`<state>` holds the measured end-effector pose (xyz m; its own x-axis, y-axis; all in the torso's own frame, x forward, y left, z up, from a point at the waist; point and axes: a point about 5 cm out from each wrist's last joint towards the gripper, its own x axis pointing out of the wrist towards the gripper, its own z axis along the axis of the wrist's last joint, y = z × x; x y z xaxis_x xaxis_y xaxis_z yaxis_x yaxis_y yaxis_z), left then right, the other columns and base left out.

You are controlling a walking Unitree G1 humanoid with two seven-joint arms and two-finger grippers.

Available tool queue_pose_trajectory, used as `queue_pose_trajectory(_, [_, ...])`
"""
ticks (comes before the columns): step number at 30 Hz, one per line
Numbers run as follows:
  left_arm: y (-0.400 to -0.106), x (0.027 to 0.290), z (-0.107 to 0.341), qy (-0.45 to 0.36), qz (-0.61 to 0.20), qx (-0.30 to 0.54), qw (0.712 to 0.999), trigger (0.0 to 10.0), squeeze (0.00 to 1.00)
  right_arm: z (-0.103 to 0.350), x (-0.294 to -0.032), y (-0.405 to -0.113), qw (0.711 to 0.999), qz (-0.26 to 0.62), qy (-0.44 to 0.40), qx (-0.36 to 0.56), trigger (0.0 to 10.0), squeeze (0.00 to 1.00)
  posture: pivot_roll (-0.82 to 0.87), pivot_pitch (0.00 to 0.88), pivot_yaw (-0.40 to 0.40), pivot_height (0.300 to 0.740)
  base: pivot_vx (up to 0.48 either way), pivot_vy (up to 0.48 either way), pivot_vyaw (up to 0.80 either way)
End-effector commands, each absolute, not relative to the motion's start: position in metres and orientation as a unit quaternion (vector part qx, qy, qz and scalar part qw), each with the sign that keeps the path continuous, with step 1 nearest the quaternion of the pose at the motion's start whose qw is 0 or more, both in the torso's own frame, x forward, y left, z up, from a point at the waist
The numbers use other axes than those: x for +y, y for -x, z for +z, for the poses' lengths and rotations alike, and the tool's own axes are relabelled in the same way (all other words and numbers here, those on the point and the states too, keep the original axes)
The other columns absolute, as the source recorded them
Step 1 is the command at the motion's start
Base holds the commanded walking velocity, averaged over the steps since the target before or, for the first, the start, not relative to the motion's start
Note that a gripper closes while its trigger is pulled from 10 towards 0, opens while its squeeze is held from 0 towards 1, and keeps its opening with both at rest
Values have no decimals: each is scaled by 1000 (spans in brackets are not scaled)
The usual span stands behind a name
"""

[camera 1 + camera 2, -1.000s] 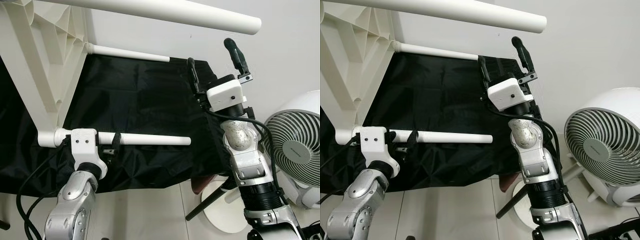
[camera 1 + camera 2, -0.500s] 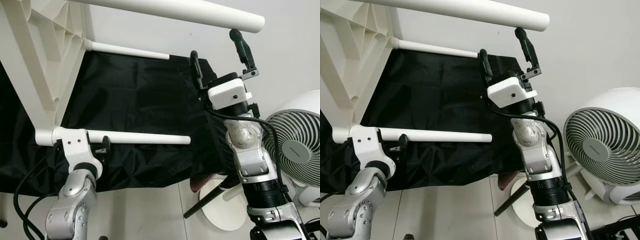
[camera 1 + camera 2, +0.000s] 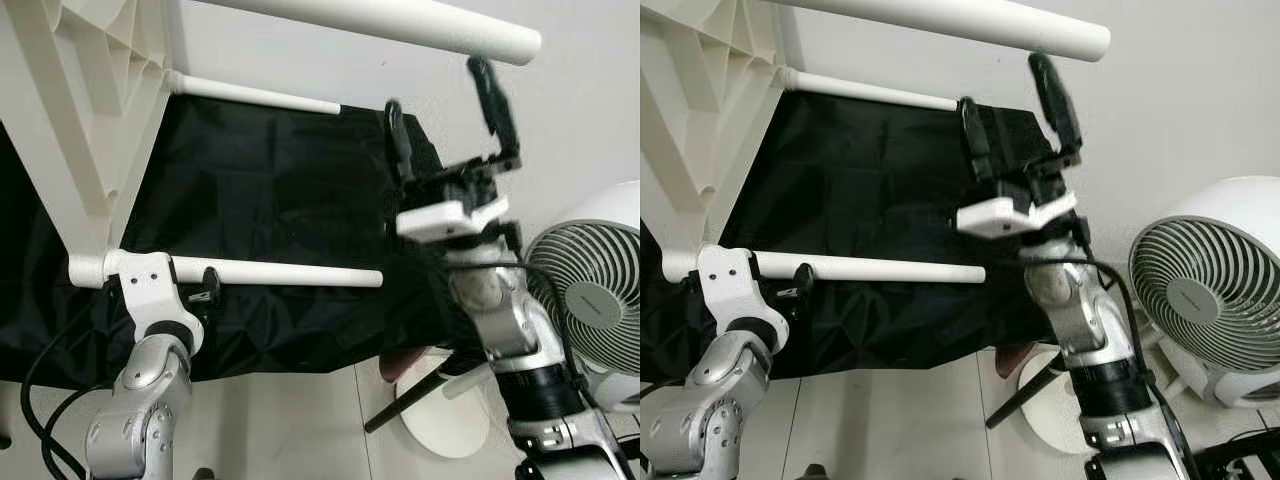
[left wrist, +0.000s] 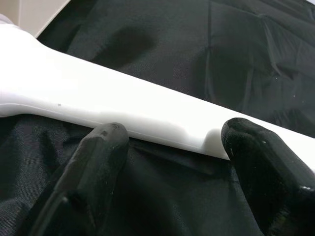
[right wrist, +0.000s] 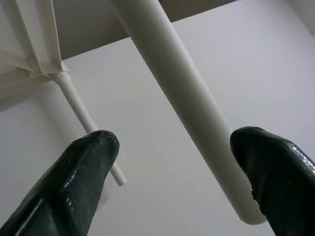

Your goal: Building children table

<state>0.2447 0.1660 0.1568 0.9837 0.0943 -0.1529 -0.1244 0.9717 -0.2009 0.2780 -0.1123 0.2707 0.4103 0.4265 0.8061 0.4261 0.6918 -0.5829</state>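
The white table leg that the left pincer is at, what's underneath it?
Under that table leg lies a crumpled black cloth. The left pincer is open, its fingers beside the leg. Whatever the cloth covers is hidden.

The table legs (image 3: 290, 273) look like smooth, matt white plastic; the black cloth (image 3: 270, 180) beneath is creased with a faint sheen; the arms (image 3: 140, 420) show brushed silver metal; the fingers (image 4: 98, 167) seem glossy black rubber

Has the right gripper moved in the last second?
Yes. The right gripper has risen and tipped back toward the top table leg, judged against the fan, which holds its place.
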Motion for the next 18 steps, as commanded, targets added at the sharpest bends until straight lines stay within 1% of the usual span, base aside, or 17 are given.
queue_pose_trajectory(1, [-244, 165, 157, 109, 62, 78, 989, 10000, 0, 271, -112, -276, 733, 1, 399, -551, 10000, 0, 185, 85, -135, 740, 0, 0, 0])
queue_pose_trajectory(7, [-245, 165, 159, 111, 60, 77, 989, 10000, 0, 287, -105, -276, 712, 3, 394, -582, 10000, 0, 181, 83, -134, 740, 0, 0, 0])
queue_pose_trajectory(8, [-246, 164, 160, 111, 60, 76, 989, 10000, 0, 291, -102, -276, 704, 7, 393, -592, 10000, 0, 179, 83, -134, 740, 0, 0, 0])
queue_pose_trajectory(13, [-246, 164, 161, 111, 58, 76, 989, 10000, 0, 294, -94, -280, 700, 33, 396, -594, 10000, 0, 178, 82, -131, 740, 0, 0, 0])
queue_pose_trajectory(15, [-247, 163, 162, 112, 57, 76, 989, 10000, 0, 299, -84, -284, 697, 63, 392, -597, 10000, 0, 178, 82, -129, 740, 0, 0, 0])
queue_pose_trajectory(18, [-247, 164, 162, 111, 57, 76, 989, 10000, 0, 302, -79, -286, 694, 73, 391, -600, 10000, 0, 178, 83, -128, 740, 0, 0, 0])
